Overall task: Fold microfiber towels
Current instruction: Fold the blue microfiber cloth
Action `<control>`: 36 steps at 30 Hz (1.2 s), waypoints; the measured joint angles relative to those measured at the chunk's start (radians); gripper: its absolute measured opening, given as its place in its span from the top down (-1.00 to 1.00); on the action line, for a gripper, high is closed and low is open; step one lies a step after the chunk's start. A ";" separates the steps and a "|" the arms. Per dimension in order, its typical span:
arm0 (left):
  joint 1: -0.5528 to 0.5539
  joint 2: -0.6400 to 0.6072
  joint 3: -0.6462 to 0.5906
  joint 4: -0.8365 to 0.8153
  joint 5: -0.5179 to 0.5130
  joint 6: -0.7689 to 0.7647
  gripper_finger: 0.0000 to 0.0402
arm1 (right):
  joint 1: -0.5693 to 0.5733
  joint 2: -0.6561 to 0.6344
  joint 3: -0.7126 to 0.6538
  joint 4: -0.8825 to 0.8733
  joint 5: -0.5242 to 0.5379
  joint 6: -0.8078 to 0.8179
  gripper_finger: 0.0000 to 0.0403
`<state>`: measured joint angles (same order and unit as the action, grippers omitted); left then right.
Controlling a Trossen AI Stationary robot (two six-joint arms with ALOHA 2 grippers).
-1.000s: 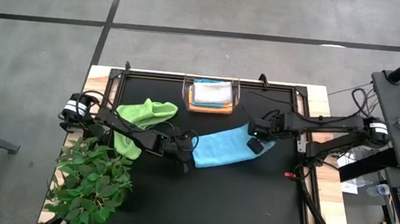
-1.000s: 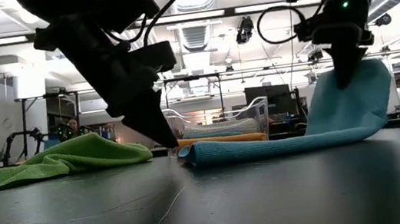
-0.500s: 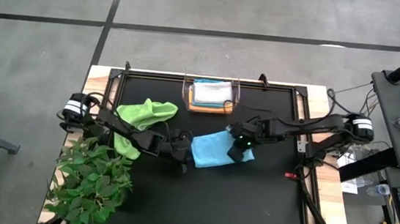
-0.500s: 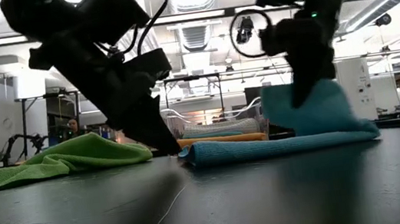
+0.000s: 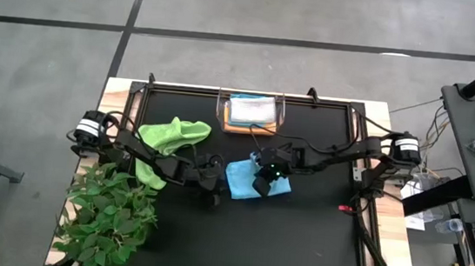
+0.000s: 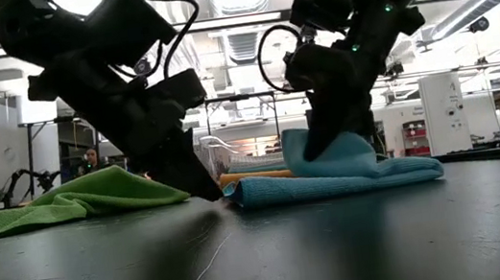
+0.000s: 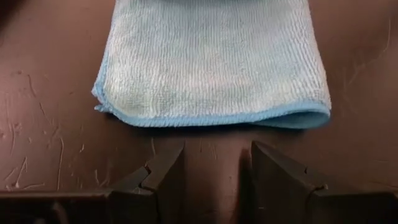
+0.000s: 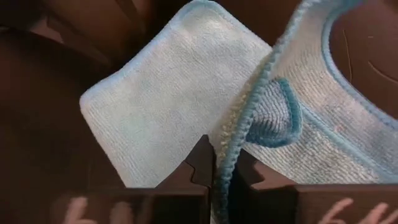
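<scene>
A light blue microfiber towel (image 5: 239, 182) lies on the black table near its middle, half folded over itself. My right gripper (image 8: 221, 169) is shut on its edge above it (image 6: 315, 149). My left gripper (image 7: 214, 174) stands open just left of the towel's folded edge (image 7: 211, 117), its fingertips low by the table (image 6: 208, 192), with nothing between them. A lime green towel (image 5: 170, 137) lies crumpled at the left. Folded towels sit in a clear bin (image 5: 250, 113) at the far edge. My right gripper pinches the light blue towel's hemmed edge (image 8: 235, 144) between its two fingers. The fingers slant down from above and from the table's right. The held edge is raised a little and curls over the towel's lower layer (image 6: 333, 183), which lies flat on the table.
A leafy green plant (image 5: 112, 213) stands at the near left corner beside my left arm. The clear bin is at the middle of the far edge. The black table surface (image 5: 297, 235) runs along the near side and to the right.
My right gripper has gone toward the table's left edge and down, tipping more steeply, still shut on the towel's edge. It has drawn the towel's right part over the left part, which stayed in place, so the towel now lies folded over and shorter.
</scene>
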<state>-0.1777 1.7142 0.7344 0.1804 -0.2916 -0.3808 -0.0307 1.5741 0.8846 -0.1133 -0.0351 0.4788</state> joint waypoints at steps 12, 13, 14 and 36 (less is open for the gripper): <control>0.002 0.056 -0.039 0.183 -0.004 0.028 0.16 | 0.003 0.113 0.109 0.041 0.008 -0.009 0.92; 0.002 0.061 -0.040 0.183 -0.006 0.028 0.16 | 0.003 0.126 0.120 0.044 0.008 -0.009 0.90; 0.002 0.068 -0.039 0.186 -0.005 0.024 0.16 | 0.003 0.140 0.131 0.044 0.009 -0.009 0.87; 0.002 0.085 -0.030 0.182 -0.008 0.024 0.16 | 0.036 0.140 0.267 -0.016 -0.168 -0.143 0.00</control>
<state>-0.1761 1.7988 0.7044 0.3625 -0.2993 -0.3573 0.0052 1.7141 1.1519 -0.1289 -0.2035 0.3354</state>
